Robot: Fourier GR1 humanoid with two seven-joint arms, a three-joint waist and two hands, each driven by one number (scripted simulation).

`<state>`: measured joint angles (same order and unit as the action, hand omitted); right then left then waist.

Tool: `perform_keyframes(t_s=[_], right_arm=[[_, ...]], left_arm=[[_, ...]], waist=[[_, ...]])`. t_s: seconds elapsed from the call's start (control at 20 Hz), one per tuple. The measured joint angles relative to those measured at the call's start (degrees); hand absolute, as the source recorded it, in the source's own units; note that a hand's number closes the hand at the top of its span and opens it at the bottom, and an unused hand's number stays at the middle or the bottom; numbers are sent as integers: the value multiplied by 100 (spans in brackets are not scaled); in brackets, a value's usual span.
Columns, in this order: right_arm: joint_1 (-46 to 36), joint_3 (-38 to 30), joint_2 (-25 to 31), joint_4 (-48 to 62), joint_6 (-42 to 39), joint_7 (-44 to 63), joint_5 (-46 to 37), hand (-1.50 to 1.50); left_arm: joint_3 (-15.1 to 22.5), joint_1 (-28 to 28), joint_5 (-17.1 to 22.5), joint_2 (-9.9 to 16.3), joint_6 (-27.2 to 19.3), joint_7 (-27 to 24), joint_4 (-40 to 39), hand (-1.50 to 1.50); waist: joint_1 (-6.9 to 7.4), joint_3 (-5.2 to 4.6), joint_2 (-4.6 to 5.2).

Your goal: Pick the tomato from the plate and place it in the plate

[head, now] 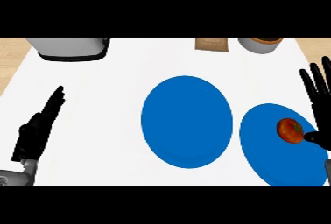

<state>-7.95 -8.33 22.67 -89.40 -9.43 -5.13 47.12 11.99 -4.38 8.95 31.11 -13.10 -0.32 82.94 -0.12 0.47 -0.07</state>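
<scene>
A red tomato (290, 130) with a green stem lies on the right part of a blue plate (268, 153) at the lower right. A second, larger blue plate (186, 120) lies bare in the middle of the white counter. My right hand (318, 101) stands at the right edge, fingers straight and pointing away, its thumb just right of the tomato and close to it. My left hand (37, 127) rests open at the lower left, fingers straight, far from both plates.
At the counter's back edge stand a grey appliance (68, 47) on the left, a small brown box (211, 43) and a grey pot (260, 44) on the right. Bare white counter (97, 105) lies between my left hand and the middle plate.
</scene>
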Motion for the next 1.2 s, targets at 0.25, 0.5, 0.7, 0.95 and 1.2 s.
perform_keyframes(t_s=[0.25,0.5,0.7,0.95,1.2], right_arm=[[577,-1158,343,872,-1362,-362,1111,-150],[822,-1646,1008,1961,-3200,-430,1362,-150],[786,-1755,1624,2410,-4030,-485,655,-150],[632,-1826,2159,2559,-4248,-537,-649,-150],[280,-1602,2302,2720,-4210,-749,-1968,-150]], left_arm=[[-103,482,-214,24,-208,-465,-6,0],[-174,788,-315,15,-217,-825,15,0],[-187,811,-346,-13,-206,-860,32,0],[-194,810,-390,-46,-191,-860,49,0],[-233,767,-459,-57,-147,-831,31,0]], waist=[[-12,-19,3],[40,-25,13],[79,-25,29],[120,-25,38],[141,-26,40]])
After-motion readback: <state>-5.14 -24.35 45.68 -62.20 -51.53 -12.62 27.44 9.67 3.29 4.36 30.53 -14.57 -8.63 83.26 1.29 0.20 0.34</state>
